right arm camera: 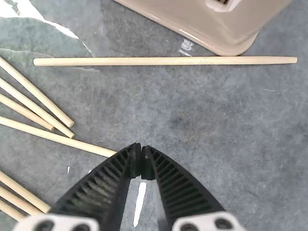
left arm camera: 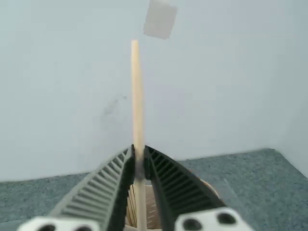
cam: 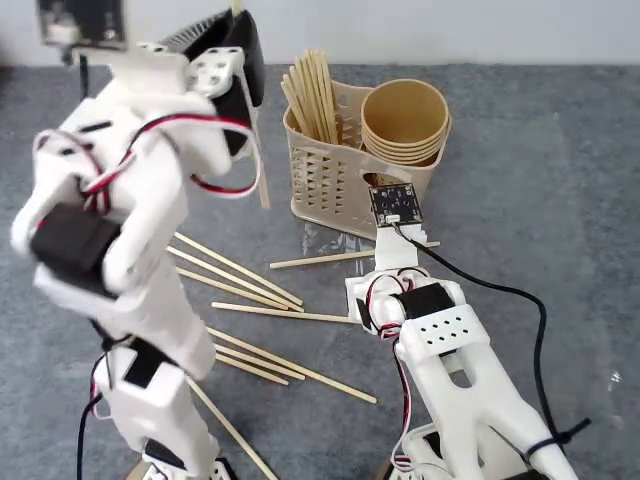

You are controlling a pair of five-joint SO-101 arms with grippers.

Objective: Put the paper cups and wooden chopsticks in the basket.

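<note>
Gripping one pale wooden chopstick [left arm camera: 137, 96] upright between its black ribbed fingers [left arm camera: 168, 178], the left claw [left arm camera: 138, 155] hangs raised just left of the beige slotted plastic basket [cam: 325, 185]. The basket holds a bundle of chopsticks [cam: 312, 95] and a stack of tan paper cups [cam: 405, 120]. The right claw [right arm camera: 141, 150], tips pressed together on nothing, sits low over the grey felt counter [cam: 560, 200] on the basket's near side. A single chopstick [right arm camera: 163, 61] lies crosswise just beyond it, with more loose sticks [cam: 245, 280] scattered to its left.
</note>
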